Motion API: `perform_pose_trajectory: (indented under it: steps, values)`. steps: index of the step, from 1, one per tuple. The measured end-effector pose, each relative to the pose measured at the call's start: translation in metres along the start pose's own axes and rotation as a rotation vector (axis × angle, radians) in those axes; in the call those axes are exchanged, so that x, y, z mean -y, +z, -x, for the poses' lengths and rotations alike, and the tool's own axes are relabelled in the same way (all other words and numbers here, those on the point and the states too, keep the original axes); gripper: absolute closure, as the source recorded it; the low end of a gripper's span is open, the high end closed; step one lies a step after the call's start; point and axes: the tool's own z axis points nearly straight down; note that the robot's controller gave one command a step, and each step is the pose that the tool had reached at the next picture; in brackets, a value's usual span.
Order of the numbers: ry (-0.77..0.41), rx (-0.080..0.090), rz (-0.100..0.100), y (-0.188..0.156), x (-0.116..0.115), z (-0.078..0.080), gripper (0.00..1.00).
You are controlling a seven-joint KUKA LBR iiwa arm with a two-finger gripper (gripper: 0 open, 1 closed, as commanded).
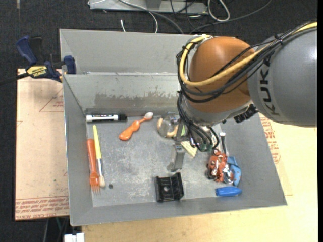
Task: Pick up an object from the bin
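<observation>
My gripper (176, 163) hangs under the arm's wrist over the middle of the bin floor, a little toward the front. Just in front of it, near the front wall, lies a black square plastic piece (169, 187), apart from the gripper. To the right rests a small red and blue toy (222, 168), with a blue block (228, 191) in front of it. A beige piece (190, 148) shows right beside the gripper, partly hidden by cables. Nothing shows held.
An orange spoon with a white tip (133, 127) and a black marker (106, 117) lie at the back left. An orange fork (93, 165) and a yellow stick (97, 153) lie along the left wall. A beige round thing (164, 127) sits under the wrist.
</observation>
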Motion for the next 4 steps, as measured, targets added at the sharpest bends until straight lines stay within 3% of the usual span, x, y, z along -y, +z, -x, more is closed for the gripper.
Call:
perform_pose_trajectory:
  steps: [1, 2, 3, 4]
  values:
    - [0.002, 0.005, 0.001, -0.002, 0.001, 0.001, 0.0]
    - [-0.118, 0.012, 0.001, 0.07, -0.014, 0.053, 0.0]
    - [-0.156, 0.011, 0.001, 0.081, 0.068, 0.06, 0.0]
    - [-0.255, 0.011, 0.002, 0.103, 0.027, 0.099, 0.0]
